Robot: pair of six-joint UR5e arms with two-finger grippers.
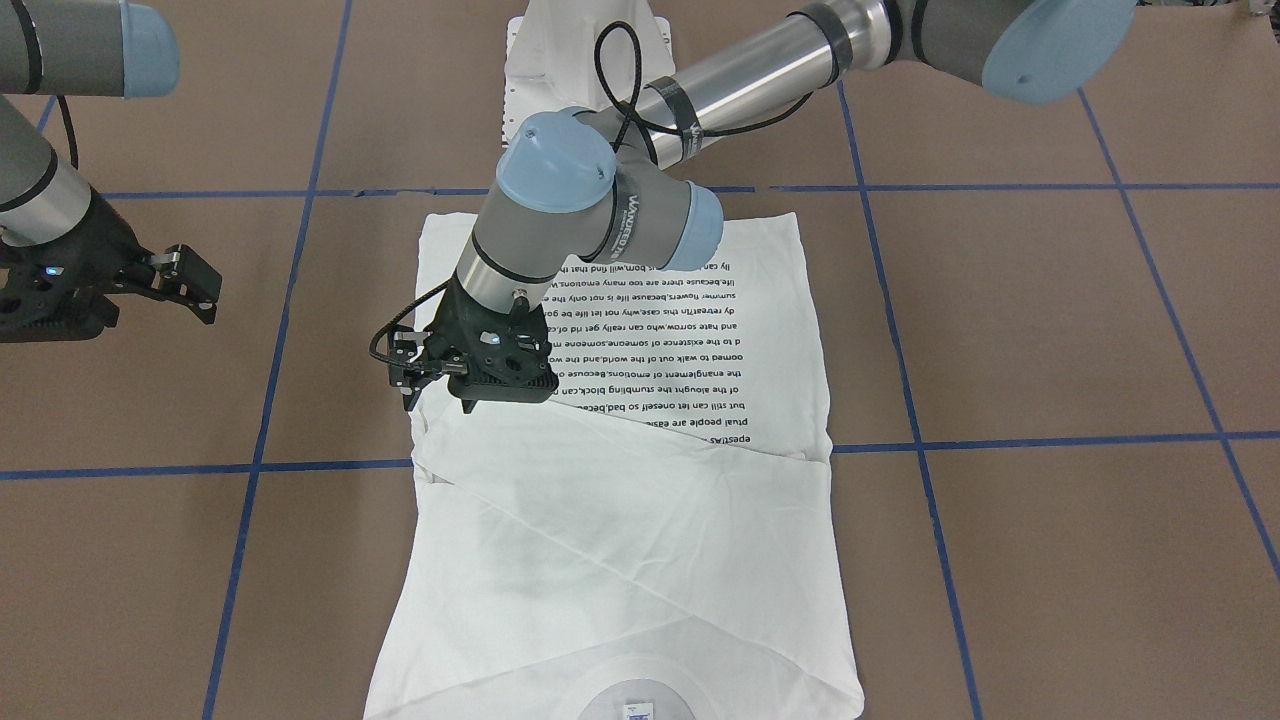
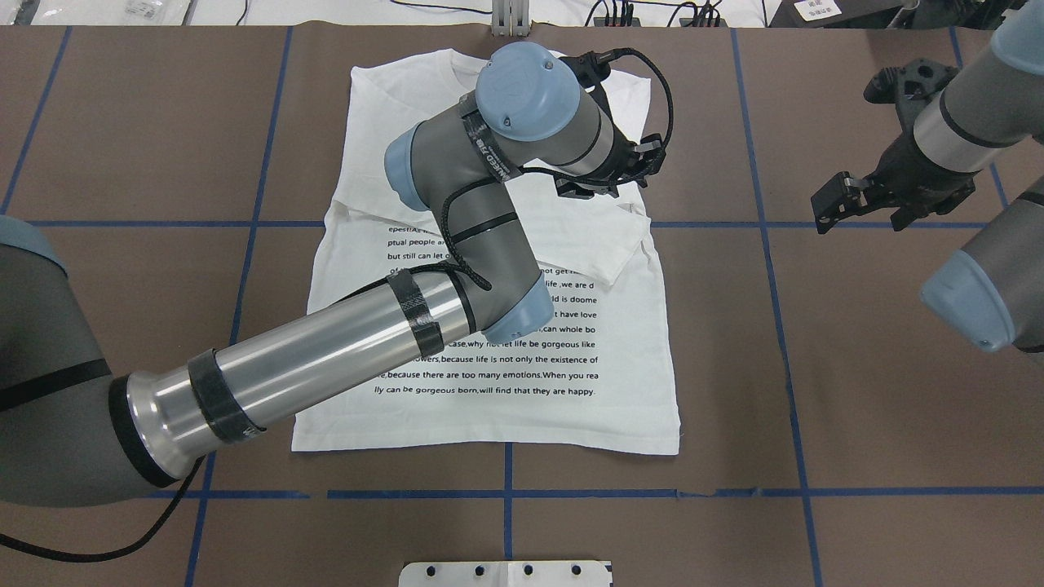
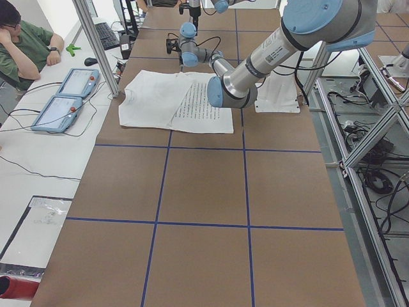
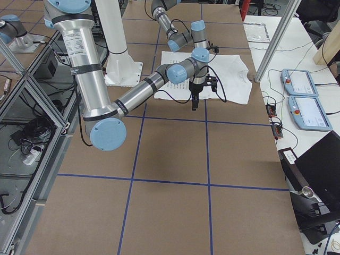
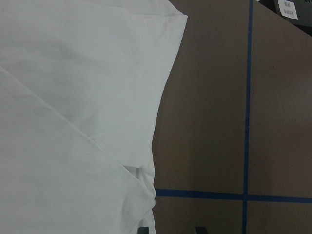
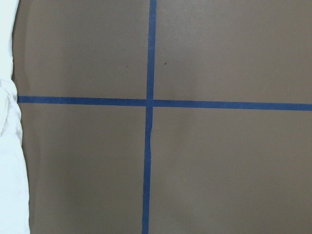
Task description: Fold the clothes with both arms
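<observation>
Shirt (image 2: 489,416) lies flat on the worktop (image 2: 816,367), print up, sleeves folded across its chest under my left hand (image 2: 648,161), which hangs spread and empty. Right hand (image 2: 828,204), also spread, hovers well clear. Body folds remain, I judge.
</observation>
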